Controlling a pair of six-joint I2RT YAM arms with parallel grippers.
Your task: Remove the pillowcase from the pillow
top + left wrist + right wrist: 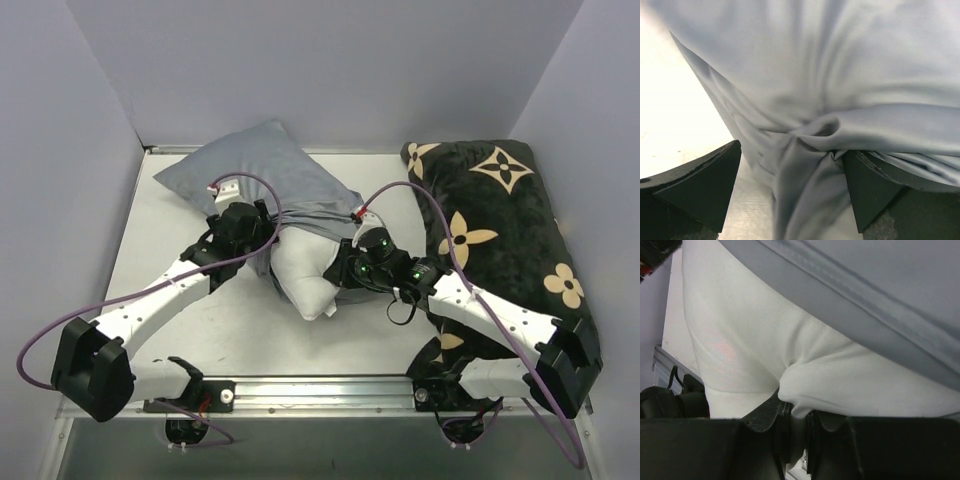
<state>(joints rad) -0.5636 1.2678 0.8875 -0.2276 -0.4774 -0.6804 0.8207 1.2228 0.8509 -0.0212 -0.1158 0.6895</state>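
Observation:
The grey pillowcase (262, 170) lies at the back of the table, bunched where the white pillow (302, 278) sticks out of its near end. No blue tag shows. My left gripper (266, 236) is at the bunched edge of the case. In the left wrist view its fingers (705, 185) stand wide apart, open, with a fold of the grey pillowcase (815, 65) between them, touching the right finger. My right gripper (340, 268) is at the pillow's right side. In the right wrist view the right gripper (795, 425) is shut on a pinch of the white pillow (765, 355), below the pillowcase hem (865, 300).
A black plush cushion with tan flowers (500, 220) lies along the right side, under my right arm. The white table (170, 250) is walled at the back and both sides. A metal rail runs along the near edge (320, 385).

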